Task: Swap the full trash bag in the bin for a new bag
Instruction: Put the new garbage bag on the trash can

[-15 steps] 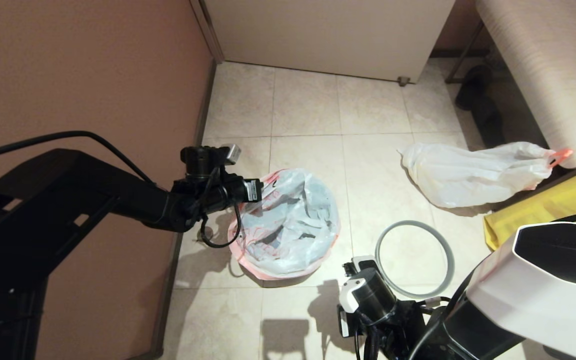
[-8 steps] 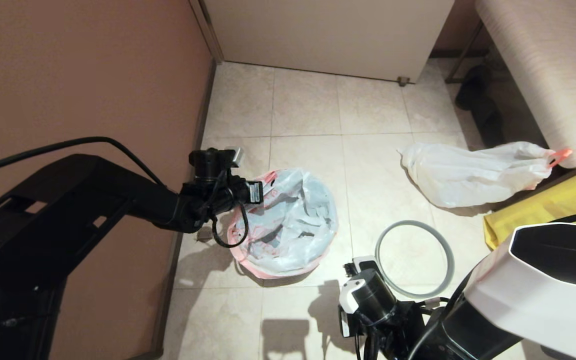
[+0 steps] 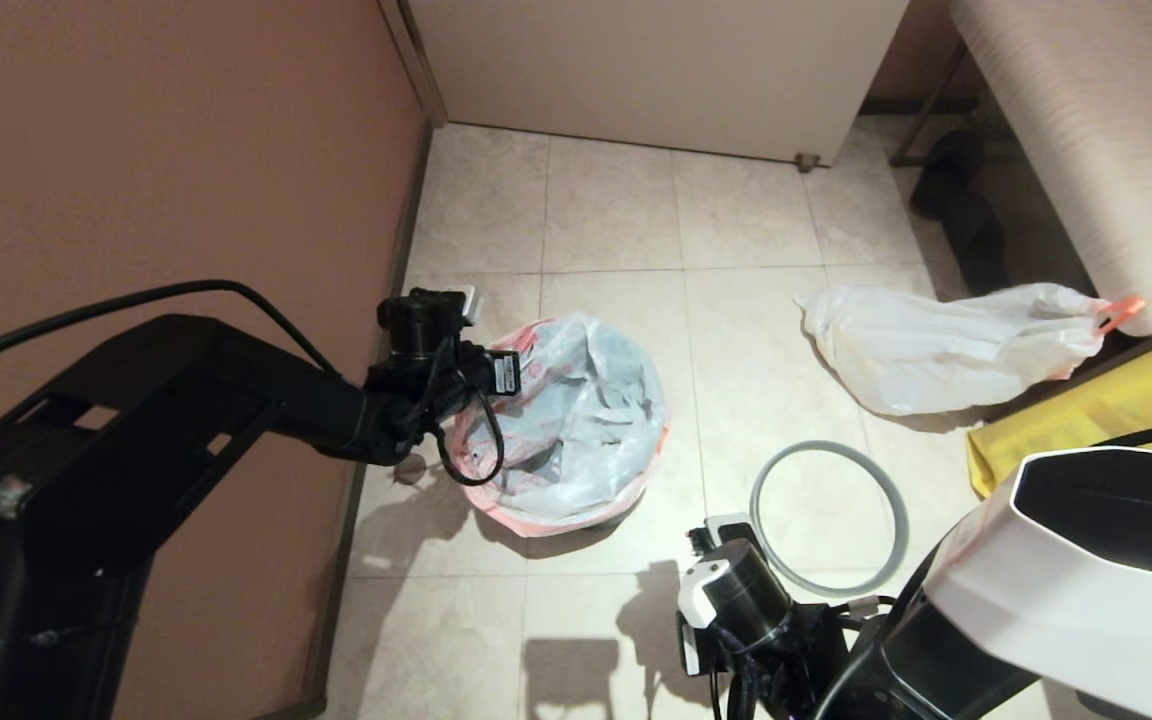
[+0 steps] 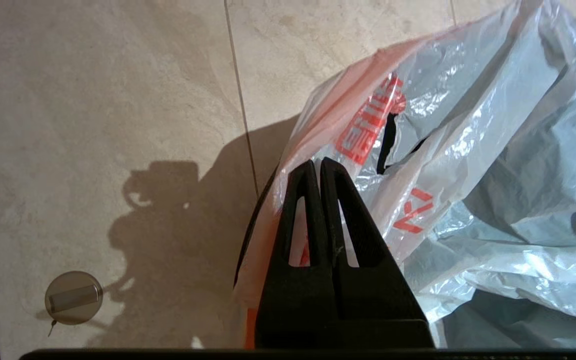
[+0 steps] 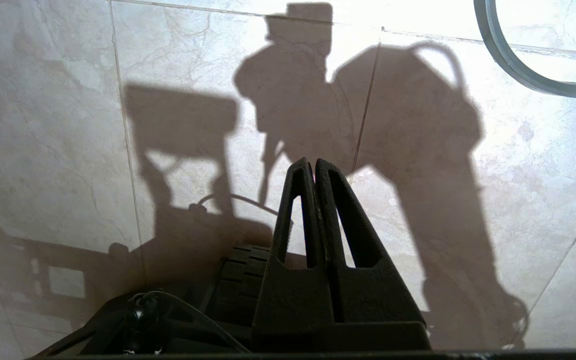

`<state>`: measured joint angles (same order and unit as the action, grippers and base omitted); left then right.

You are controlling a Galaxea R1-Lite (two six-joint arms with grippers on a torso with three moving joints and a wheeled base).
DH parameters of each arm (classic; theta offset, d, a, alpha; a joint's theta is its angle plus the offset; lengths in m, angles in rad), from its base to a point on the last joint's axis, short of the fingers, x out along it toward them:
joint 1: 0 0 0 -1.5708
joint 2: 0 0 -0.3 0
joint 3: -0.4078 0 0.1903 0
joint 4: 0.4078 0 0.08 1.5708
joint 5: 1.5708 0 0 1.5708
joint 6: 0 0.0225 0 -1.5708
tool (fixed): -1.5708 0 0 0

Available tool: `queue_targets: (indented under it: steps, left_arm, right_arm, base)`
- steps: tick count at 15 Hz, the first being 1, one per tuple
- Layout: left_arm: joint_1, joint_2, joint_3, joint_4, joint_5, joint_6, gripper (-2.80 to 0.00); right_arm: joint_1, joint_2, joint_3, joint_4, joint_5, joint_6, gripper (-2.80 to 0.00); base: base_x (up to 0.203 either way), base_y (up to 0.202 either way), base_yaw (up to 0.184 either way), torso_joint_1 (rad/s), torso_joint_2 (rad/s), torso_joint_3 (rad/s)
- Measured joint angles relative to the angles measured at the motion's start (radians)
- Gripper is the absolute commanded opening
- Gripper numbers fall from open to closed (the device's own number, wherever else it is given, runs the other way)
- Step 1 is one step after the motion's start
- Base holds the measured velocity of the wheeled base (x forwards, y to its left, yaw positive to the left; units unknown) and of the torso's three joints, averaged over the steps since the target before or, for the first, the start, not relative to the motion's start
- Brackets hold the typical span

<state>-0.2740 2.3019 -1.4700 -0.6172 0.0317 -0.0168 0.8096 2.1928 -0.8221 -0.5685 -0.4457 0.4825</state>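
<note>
The left gripper (image 4: 316,167), jaws closed, pinches the new bag's (image 3: 576,420) edge to drape it over the bin, while the full bag (image 3: 946,345) lies aside by the loose hoop (image 3: 829,518)

the head view looks steeply down from high up at the tiled floor (image 3: 616,220), taking in both arms. the left wrist view looks down from close above the new bag (image 4: 468,165), also seen from the head (there at the bin). the right wrist view faces bare tiles, sharing the grey hoop (image 5: 523,75) with the head view.
</note>
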Motion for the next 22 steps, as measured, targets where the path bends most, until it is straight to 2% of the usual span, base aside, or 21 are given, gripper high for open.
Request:
queue_targets:
  steps: [10,17,20,22]
  left_arm:
    - [0.001,0.003,0.018,0.002,0.0,0.015,-2.8]
    - [0.024,0.145,-0.063,-0.006,-0.007,0.026,-2.8]
    - [0.036,0.191,-0.098,-0.004,-0.007,0.015,-2.8]
    - [0.04,0.21,-0.114,-0.003,-0.021,-0.037,-2.8]
  right_arm:
    - [-0.002,0.016,-0.003,-0.001,-0.01,0.0,-2.8]
    - [-0.006,0.022,-0.006,-0.002,-0.01,0.001,-2.8]
    - [-0.008,0.023,-0.008,-0.002,-0.011,0.0,-2.8]
    - [-0.01,0.023,-0.007,-0.002,-0.011,0.0,-2.8]
  base:
    - [0.0,0.0,0.0,0.0,0.0,0.0]
    - [0.0,0.0,0.0,0.0,0.0,0.0]
    - [0.0,0.0,0.0,0.0,0.0,0.0]
    - [0.0,0.0,0.0,0.0,0.0,0.0]
